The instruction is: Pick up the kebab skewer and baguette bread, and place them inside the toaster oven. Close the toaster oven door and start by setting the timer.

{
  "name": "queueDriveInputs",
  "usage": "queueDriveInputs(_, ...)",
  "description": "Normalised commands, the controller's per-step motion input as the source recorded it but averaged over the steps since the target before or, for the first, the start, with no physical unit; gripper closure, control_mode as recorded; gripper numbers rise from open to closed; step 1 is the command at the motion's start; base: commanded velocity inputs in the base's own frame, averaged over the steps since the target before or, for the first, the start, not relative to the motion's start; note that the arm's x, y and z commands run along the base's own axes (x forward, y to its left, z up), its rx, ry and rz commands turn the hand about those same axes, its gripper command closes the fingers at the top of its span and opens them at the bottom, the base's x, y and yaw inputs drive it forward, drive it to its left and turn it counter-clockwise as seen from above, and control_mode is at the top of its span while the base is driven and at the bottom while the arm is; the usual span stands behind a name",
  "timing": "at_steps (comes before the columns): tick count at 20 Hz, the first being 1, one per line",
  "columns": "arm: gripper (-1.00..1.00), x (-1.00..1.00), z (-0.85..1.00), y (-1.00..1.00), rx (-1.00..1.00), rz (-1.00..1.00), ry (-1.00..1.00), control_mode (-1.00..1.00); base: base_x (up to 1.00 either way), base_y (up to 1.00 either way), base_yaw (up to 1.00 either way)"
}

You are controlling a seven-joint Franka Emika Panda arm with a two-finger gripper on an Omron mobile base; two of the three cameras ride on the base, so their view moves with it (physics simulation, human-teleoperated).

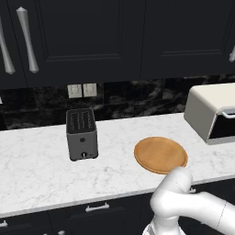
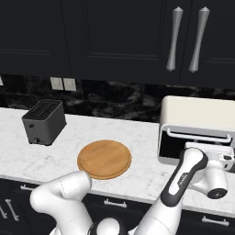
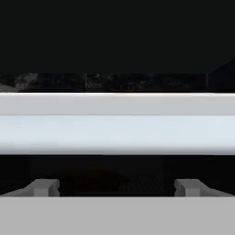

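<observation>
The cream-white toaster oven (image 1: 209, 110) (image 2: 195, 114) stands at the right end of the counter. Its door (image 1: 226, 129) has dark glass and a silver bar handle (image 2: 198, 133) (image 3: 117, 134). My gripper (image 2: 219, 158) (image 3: 117, 187) hovers right in front of that door, a little below the handle, facing it. In the hand view the bar spans the whole width, with dark glass (image 3: 117, 172) beneath it. Both fingertips (image 3: 46, 187) stand wide apart with nothing between them, so the gripper is open. The kebab skewer and baguette bread are out of view.
A round wooden plate (image 1: 160, 154) (image 2: 104, 159) lies bare near the counter's front edge, left of the oven. A dark grey slot toaster (image 1: 81, 134) (image 2: 44, 121) stands further left. Black cabinets (image 1: 114, 36) hang above the white marble counter (image 1: 36, 170).
</observation>
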Motion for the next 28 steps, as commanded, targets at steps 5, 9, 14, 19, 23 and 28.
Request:
queueDriveInputs(5, -1.0, 0.39, -0.04, 0.19, 0.0, 0.0, 0.0, -1.0, 0.0, 0.0, 0.0)
queueDriveInputs(9, -1.0, 0.23, 0.0, 0.11, 0.0, 0.0, 0.0, -1.0, 0.0, 0.0, 0.0)
queueDriveInputs(14, -1.0, 0.02, 0.0, 0.06, 0.0, 0.0, 0.01, -1.0, 0.0, 0.0, 0.0)
queueDriveInputs(19, -1.0, -0.09, 0.0, -0.03, 0.0, 0.0, 0.0, -1.0, 0.0, 0.0, 0.0)
queueDriveInputs(23, -1.0, -0.17, 0.0, -0.38, 0.0, 0.01, 0.0, -1.0, 0.0, 0.0, 0.0)
queueDriveInputs(28, -1.0, -0.27, 0.0, -0.66, 0.02, 0.0, 0.0, -1.0, 0.0, 0.0, 0.0)
